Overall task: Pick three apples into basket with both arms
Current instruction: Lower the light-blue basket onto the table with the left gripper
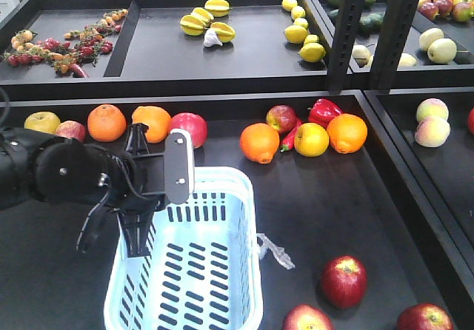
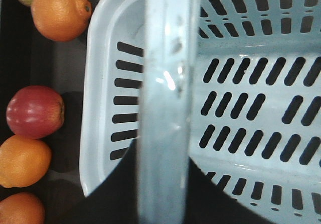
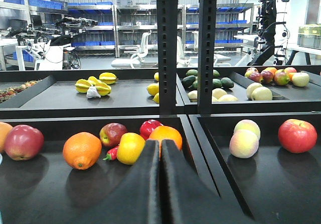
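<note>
**Basket.** The pale blue-white slotted plastic shopping basket (image 1: 222,174) is being carried by the black tray (image 1: 385,197), open side up. Nothing is being seen inside it in the front or left wrist views. A scrap of clear film (image 1: 274,250) is hanging off its right rim.

**Apples.** The three dark maroon-red apples (image 1: 344,280) are lying on the tray to the front right of the basket, apart from it and from each other. None is being gripped. Judged: the task is only at its start, and that side is better served by the right arm.

**Left gripper** (image 1: 152,186). It is being held over the basket's far left corner, with its camera looking down inside. A pale bar is crossing that view. It is the basket's handle, and the fingers are clamped on it.

**Right gripper** (image 3: 160,148). Its black fingers (image 3: 150,184) are being pressed together on nothing and aimed level over the tray. Judged: they are needing to be opened before any grasp. The round oranges (image 1: 106,123) behind the basket are not being wanted.
</note>
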### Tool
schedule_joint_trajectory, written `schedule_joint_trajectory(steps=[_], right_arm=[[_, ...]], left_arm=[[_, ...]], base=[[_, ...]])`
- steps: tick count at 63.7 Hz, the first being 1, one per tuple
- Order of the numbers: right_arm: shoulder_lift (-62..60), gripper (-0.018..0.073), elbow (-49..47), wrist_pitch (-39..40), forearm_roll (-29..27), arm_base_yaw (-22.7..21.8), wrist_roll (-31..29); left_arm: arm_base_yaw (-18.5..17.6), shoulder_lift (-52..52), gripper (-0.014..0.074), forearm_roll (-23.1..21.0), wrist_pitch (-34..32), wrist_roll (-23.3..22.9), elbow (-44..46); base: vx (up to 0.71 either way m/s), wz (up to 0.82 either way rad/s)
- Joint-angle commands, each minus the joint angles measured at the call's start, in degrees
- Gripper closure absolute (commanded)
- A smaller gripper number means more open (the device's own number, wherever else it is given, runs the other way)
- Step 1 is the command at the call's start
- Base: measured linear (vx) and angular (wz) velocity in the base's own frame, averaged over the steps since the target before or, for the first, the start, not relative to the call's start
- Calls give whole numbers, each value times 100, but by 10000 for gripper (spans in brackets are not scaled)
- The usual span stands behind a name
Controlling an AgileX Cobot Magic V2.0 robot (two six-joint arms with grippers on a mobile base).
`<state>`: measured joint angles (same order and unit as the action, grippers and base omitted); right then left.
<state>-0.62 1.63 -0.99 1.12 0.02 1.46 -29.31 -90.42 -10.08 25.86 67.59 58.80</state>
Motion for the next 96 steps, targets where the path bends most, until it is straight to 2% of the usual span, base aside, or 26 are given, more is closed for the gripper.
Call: schedule_joint_trajectory(steps=[1,20,32,45,78,86,96], right_arm=[[-57,568,76,422,20,-2,-44],[-57,568,76,422,20,-2,-44],[-57,568,76,415,20,-2,-44],[-57,568,76,409,20,-2,-44],[-57,568,76,410,20,-2,-44],[-57,568,76,410,20,-2,-44],[-57,568,76,410,20,-2,-44]], left_arm=[[19,111,603,-147,-374,63,168],[19,-108,596,-152,-376,220,168],[19,-112,553,-157,-334,267,168],[19,-112,458,-157,-313,273,168],[19,-112,117,-151,-414,273,168],[19,-112,66,-151,-421,273,168],[19,-105,51,-146,-421,273,168]], base=[[0,0],[0,0],[0,0],[0,0],[0,0],[0,0],[0,0]])
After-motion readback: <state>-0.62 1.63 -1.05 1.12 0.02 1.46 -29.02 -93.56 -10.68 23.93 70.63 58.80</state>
